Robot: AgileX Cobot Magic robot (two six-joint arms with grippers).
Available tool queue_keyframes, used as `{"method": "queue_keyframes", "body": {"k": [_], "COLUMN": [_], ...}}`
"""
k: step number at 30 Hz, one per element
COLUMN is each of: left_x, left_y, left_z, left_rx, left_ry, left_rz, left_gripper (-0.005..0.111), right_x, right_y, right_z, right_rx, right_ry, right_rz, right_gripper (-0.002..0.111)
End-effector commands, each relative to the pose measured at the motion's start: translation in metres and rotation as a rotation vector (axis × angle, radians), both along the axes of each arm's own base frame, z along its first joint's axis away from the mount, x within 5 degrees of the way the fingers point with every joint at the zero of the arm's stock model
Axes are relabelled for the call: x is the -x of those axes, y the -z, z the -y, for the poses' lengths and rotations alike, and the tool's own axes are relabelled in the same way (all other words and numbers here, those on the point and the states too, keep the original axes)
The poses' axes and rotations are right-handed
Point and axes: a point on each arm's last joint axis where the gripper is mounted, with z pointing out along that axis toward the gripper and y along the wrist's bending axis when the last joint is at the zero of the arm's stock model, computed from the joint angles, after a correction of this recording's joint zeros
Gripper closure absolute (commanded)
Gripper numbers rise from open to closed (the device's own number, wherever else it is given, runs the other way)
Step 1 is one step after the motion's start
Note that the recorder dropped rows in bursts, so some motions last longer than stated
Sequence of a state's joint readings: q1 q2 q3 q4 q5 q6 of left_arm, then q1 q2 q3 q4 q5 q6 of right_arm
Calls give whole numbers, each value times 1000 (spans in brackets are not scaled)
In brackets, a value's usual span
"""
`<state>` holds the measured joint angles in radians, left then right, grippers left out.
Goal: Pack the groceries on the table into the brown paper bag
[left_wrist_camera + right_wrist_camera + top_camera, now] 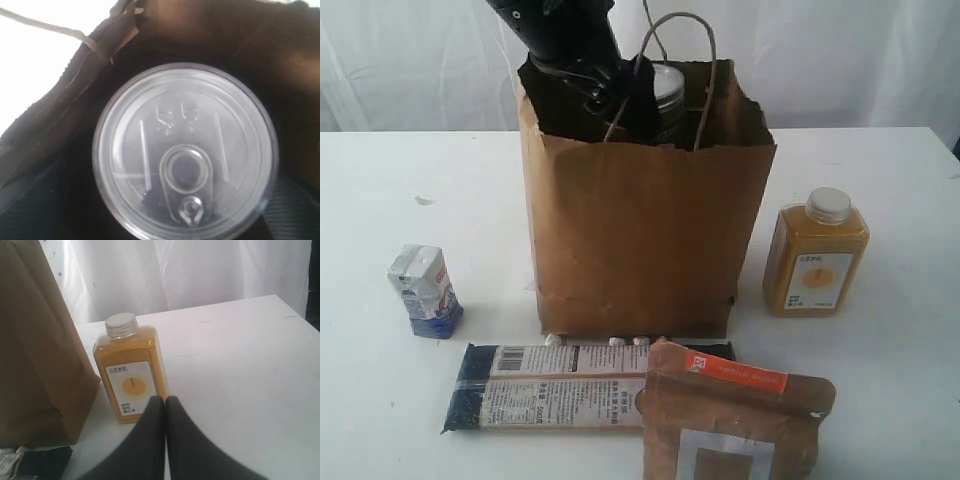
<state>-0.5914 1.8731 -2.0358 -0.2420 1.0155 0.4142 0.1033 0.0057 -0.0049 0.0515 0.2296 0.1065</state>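
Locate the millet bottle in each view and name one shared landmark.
Exterior view: the millet bottle stands on the table, right of the brown paper bag.
Left wrist view: not in it.
Right wrist view: upright beside the bag, beyond the shut right tool.
Shared landmark: the brown paper bag.

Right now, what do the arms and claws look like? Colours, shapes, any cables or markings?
Left arm: glossy black, rounded housing, with a small pale round fitting near the wrist. Right claw: two smooth black fingers, broad at the base and tapering to rounded tips. No cables or markings visible on either.
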Motion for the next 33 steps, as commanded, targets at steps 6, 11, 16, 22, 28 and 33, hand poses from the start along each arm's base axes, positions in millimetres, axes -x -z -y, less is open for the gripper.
{"method": "queue_keyframes", "body": {"k": [6, 11, 16, 22, 28, 33], "left_x": [6, 13, 20, 23, 27, 34], "left_y": [-9, -21, -30, -35, -40, -53], "left_z": [-2, -6, -11, -13, -19, -29], "left_rx": [26, 51, 50, 52, 33, 7], "left_ry": [-1, 0, 5, 6, 0, -23], "left_rz": [-3, 17, 34, 42, 67, 117], "left_gripper": [1, 1, 1, 1, 1, 1], "right_x": [0, 0, 0, 0, 0, 0], "right_y": [0, 0, 1, 1, 1, 1], "right_z": [0, 0, 0, 0, 0, 0], "right_rx": [-5, -5, -5, -5, -5, -5], "right_ry": [6, 6, 6, 6, 6, 6], "right_rz": [10, 10, 8, 8, 8, 8], "right_gripper": [108, 108, 108, 108, 108, 108]}}
